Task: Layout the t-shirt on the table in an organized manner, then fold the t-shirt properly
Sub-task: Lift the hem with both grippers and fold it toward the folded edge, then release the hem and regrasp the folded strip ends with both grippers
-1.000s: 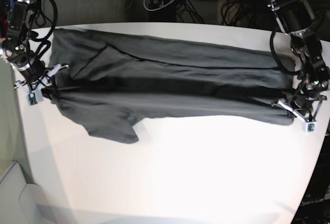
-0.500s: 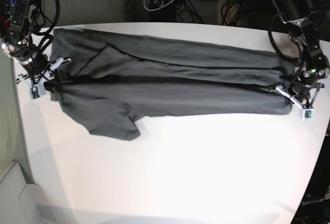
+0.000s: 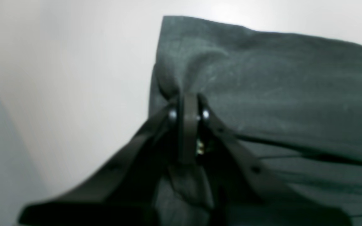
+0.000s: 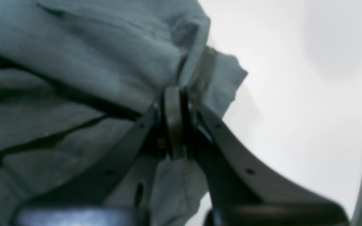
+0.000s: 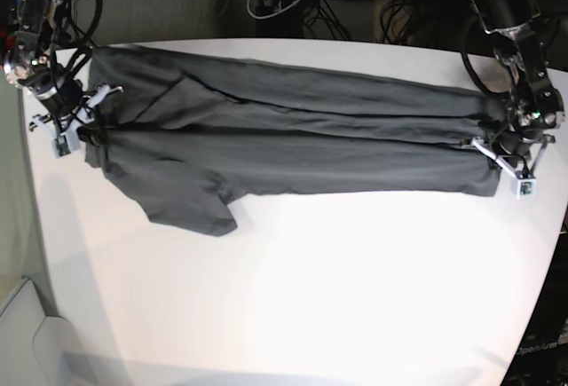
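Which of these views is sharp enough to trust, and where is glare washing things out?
Base view: sharpest, though glare bleaches the table below the t-shirt, and the edges bow. Left wrist view: left end effector and nearby cloth soft, the table pale and featureless. Right wrist view: right end effector blurred; the cloth's folds read fairly well.

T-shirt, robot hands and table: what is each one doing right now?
t-shirt: stretched sideways across the table, folded lengthwise, one sleeve sticking out toward the front.
left hand: shut, pinching one end of the t-shirt.
right hand: shut, pinching the other end.
table: white, with the shirt across its far part.
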`<control>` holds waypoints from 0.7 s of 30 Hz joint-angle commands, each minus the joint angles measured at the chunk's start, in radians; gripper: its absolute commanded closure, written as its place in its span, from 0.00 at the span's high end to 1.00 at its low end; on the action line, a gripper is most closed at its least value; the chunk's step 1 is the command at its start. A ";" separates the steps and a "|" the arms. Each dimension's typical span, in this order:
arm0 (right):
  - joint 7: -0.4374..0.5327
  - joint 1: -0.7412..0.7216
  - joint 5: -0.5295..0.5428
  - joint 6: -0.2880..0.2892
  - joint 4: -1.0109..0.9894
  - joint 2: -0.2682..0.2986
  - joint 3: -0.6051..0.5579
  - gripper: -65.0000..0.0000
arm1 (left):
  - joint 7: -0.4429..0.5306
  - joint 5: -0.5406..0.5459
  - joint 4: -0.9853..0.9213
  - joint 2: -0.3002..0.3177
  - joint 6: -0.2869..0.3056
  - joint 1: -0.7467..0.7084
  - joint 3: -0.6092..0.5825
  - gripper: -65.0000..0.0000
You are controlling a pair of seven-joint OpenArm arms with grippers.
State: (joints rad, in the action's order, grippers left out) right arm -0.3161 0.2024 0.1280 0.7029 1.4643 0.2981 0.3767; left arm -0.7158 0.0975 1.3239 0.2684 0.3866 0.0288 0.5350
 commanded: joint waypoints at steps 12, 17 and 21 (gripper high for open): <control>0.022 0.016 0.006 -0.005 0.013 0.040 0.000 0.00 | -0.086 0.000 0.016 0.036 -0.002 0.026 0.003 0.00; 0.019 0.015 0.006 -0.005 0.013 0.040 0.002 0.00 | -0.089 0.000 0.015 0.033 -0.002 0.016 0.003 0.01; 0.018 0.015 0.003 -0.005 0.014 0.046 0.005 0.03 | -0.095 0.000 0.015 0.033 -0.002 0.016 0.003 0.05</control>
State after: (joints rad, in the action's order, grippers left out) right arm -0.3176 0.2253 0.1276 0.7029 1.4624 0.3218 0.3702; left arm -0.8169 0.0986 1.3254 0.2825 0.3893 0.0307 0.5331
